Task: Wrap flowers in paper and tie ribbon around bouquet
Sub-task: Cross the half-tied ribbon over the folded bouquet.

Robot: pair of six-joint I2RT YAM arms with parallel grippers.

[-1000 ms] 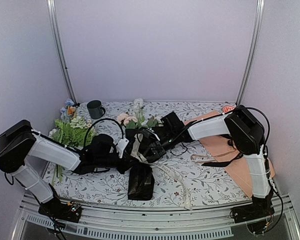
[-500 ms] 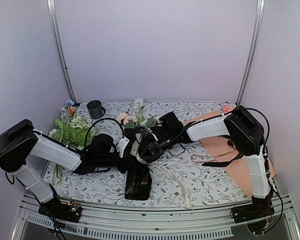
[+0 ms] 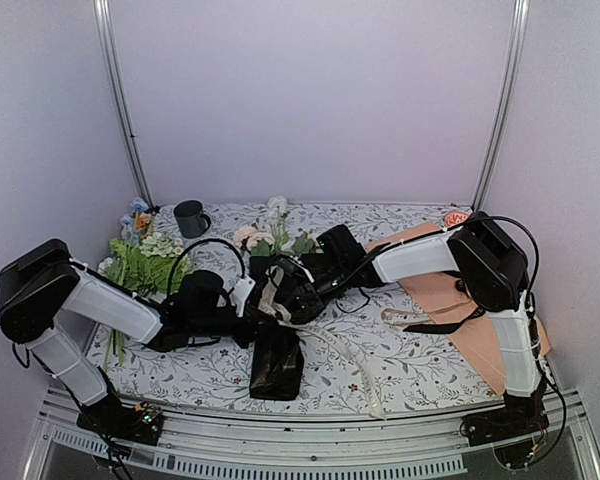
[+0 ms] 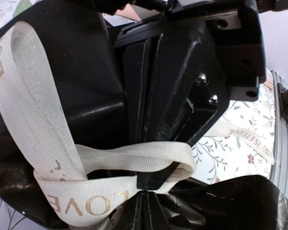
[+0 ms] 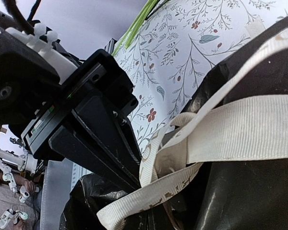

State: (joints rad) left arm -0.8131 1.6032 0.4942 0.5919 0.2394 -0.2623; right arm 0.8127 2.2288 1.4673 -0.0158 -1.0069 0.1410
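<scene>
The bouquet lies mid-table: pink and white flowers (image 3: 263,240) stick out of a crumpled black paper (image 3: 277,365) cone. The cream ribbon (image 3: 345,352) is looped round its neck and trails toward the front edge. Both grippers meet at that neck. My left gripper (image 3: 250,305) comes in from the left. In its wrist view the left gripper (image 4: 145,207) is shut on the ribbon (image 4: 53,143) printed LOVE. My right gripper (image 3: 292,295) reaches from the right. In its wrist view the right gripper (image 5: 151,223) is shut, with a ribbon (image 5: 240,129) strand across its tips.
A dark green mug (image 3: 190,217) stands at the back left. The leftover mixed bunch (image 3: 145,262) lies by the left arm. A peach sheet (image 3: 450,300) with a black strap (image 3: 445,325) on it covers the right side.
The right gripper has shifted a little left toward the bouquet's neck and closed. The left gripper has held its grip, and the paper cone has nudged slightly left.
</scene>
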